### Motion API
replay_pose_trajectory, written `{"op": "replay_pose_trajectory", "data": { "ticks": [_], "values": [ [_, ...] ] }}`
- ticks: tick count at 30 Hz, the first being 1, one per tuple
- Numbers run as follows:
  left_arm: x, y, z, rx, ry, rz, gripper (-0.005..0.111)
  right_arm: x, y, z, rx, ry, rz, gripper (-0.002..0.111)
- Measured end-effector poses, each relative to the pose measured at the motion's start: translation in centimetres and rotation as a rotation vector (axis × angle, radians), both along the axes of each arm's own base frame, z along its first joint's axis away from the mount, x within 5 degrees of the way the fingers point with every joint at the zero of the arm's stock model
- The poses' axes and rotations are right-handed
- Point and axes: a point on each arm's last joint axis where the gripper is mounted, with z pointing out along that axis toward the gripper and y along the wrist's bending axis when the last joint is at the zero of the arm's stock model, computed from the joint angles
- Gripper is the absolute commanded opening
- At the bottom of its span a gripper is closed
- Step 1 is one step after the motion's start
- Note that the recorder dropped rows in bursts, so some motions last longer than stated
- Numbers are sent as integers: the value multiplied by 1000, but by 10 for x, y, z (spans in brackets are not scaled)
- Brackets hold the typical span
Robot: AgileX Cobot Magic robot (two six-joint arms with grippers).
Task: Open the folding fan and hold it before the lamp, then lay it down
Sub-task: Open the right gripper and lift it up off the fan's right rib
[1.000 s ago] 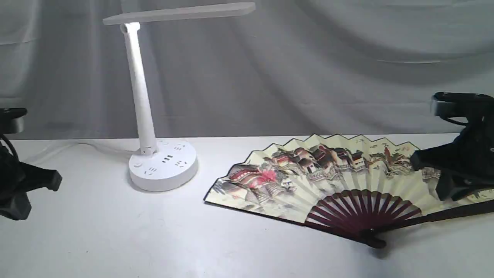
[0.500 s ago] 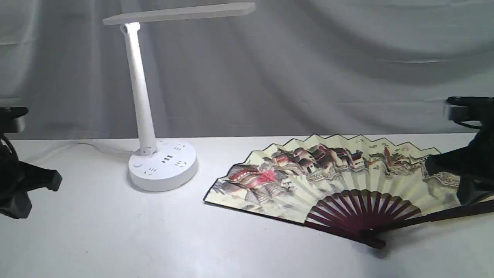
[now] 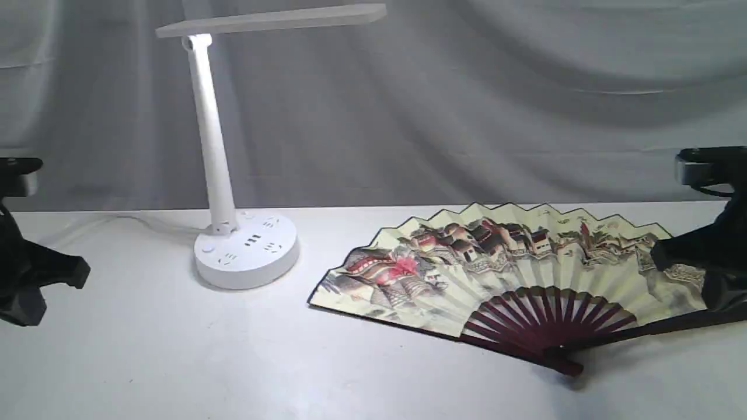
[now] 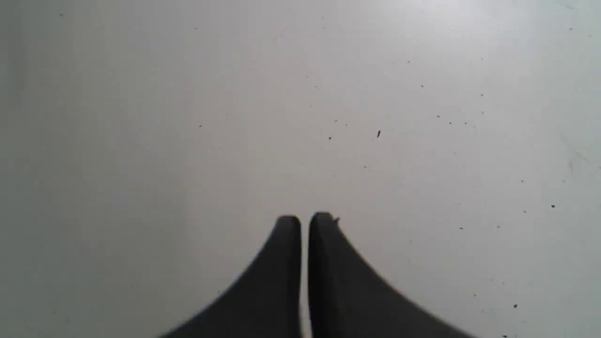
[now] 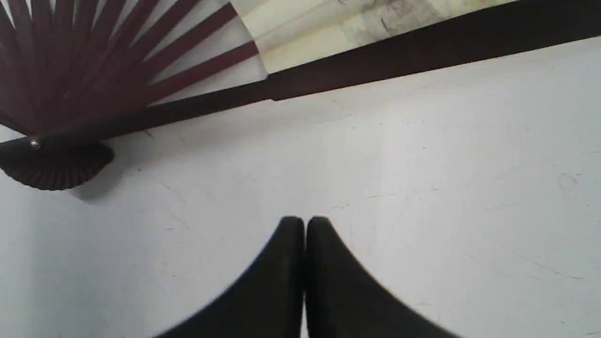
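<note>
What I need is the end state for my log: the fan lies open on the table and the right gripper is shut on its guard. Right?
Not quite. The folding fan does lie open on the table, but the right gripper is shut on nothing: the right wrist view shows it closed over bare table, apart from the guard.

Left arm (image 3: 32, 280), right arm (image 3: 715, 251) — jaws closed.

- Bare table (image 3: 146, 361) along the near edge, also between lamp (image 3: 213, 151) and folding fan (image 3: 467, 274).
- Overhead at left, blocked by the lamp's bar head; at right, covered by the flat-lying fan.
</note>
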Motion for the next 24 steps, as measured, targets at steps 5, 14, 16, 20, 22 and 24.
{"op": "replay_pose_trajectory", "data": {
  "ticks": [5, 14, 16, 20, 22, 24],
  "values": [
    [-6, 0, 17, 2, -50, -2, 0, -2, 3, 8, -10, -42, 5, 0],
    [-13, -2, 30, -13, -92, -1, 0, -23, 11, 38, -44, -194, 15, 0],
    [-15, -2, 29, -11, -98, -6, 0, -25, 17, 45, -48, -216, 39, 0],
    [-25, -2, 29, -7, -129, -14, 0, -26, 40, 57, -51, -258, 112, 0],
    [-30, -2, 34, -5, -155, -15, 0, -27, 49, 62, -48, -274, 131, 0],
    [-34, -2, 42, -3, -189, -15, 0, -30, 50, 68, -50, -291, 128, 0]
  ]
}}
